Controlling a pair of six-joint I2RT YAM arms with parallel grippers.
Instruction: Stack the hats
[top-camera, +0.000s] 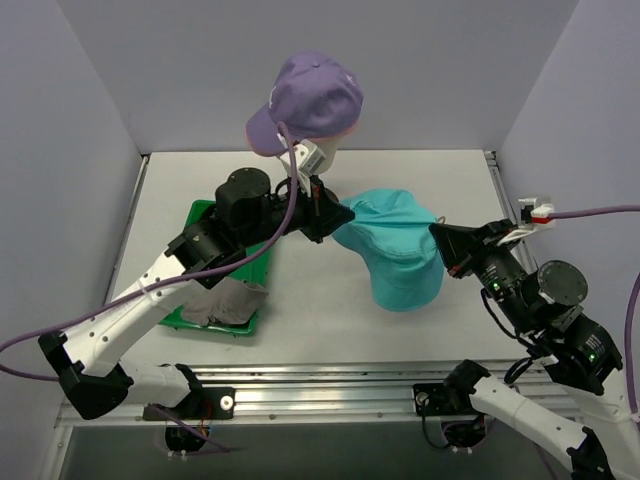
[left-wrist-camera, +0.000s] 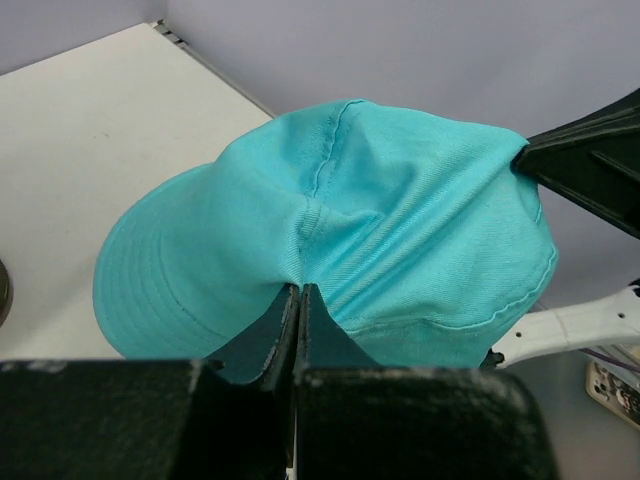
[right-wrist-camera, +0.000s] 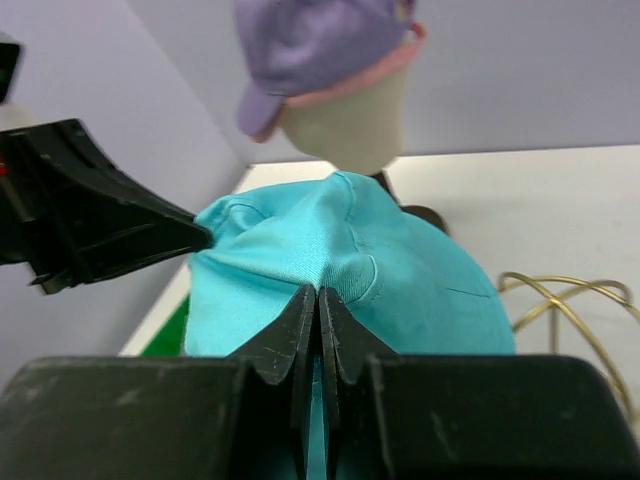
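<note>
The teal hat (top-camera: 395, 250) hangs above the table, held from both sides. My left gripper (top-camera: 340, 215) is shut on its left edge, and its tips (left-wrist-camera: 301, 290) pinch a fold of the teal hat's fabric (left-wrist-camera: 400, 220). My right gripper (top-camera: 437, 235) is shut on the right edge, and its tips (right-wrist-camera: 318, 293) pinch the teal hat's cloth (right-wrist-camera: 420, 280). The lavender cap (top-camera: 310, 100) sits on the mannequin head (right-wrist-camera: 345, 125) over the pink cap, whose rim (right-wrist-camera: 390, 65) shows beneath it. The grey hat (top-camera: 225, 300) lies in the green tray (top-camera: 200, 212).
The mannequin head stands at the back centre, just behind the held hat. The green tray lies at the left under my left arm. A gold wire frame (right-wrist-camera: 570, 310) sits on the table at the right in the right wrist view. Grey walls enclose the table.
</note>
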